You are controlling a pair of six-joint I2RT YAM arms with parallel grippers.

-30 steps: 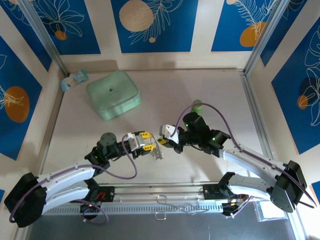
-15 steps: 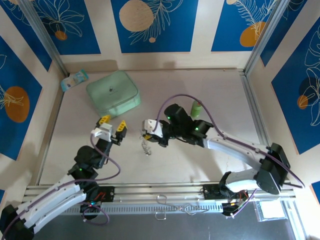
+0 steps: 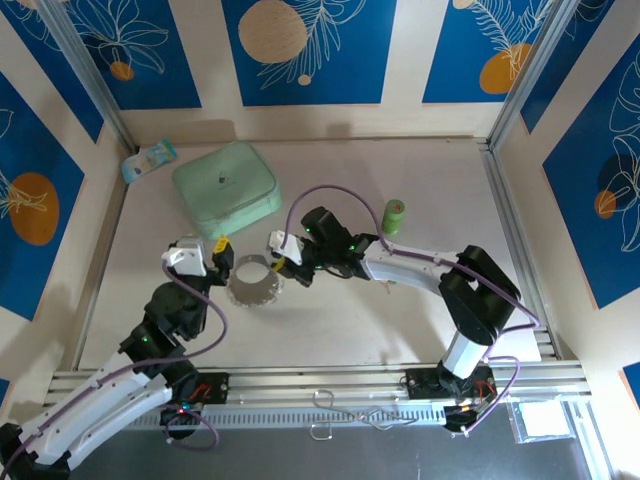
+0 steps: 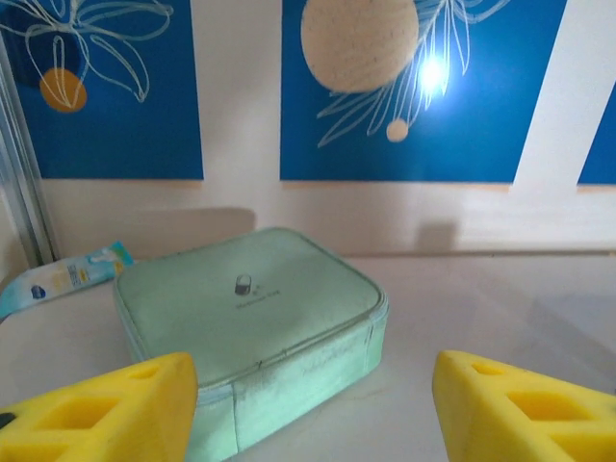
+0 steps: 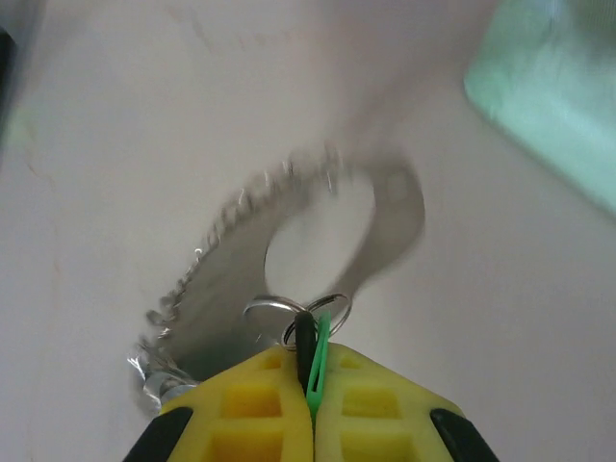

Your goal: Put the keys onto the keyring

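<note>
Right pincer (image 5: pixel 311 377): key (image 5: pixel 320 345) edge-on, lengthwise outward.

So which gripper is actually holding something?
The right gripper: its jaws are shut on a green key, the keyring hanging from it. The left gripper stands open and empty.

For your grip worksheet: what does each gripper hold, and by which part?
The right gripper pinches a key by its green head; the keyring trails from it. The left gripper is open and empty.
</note>
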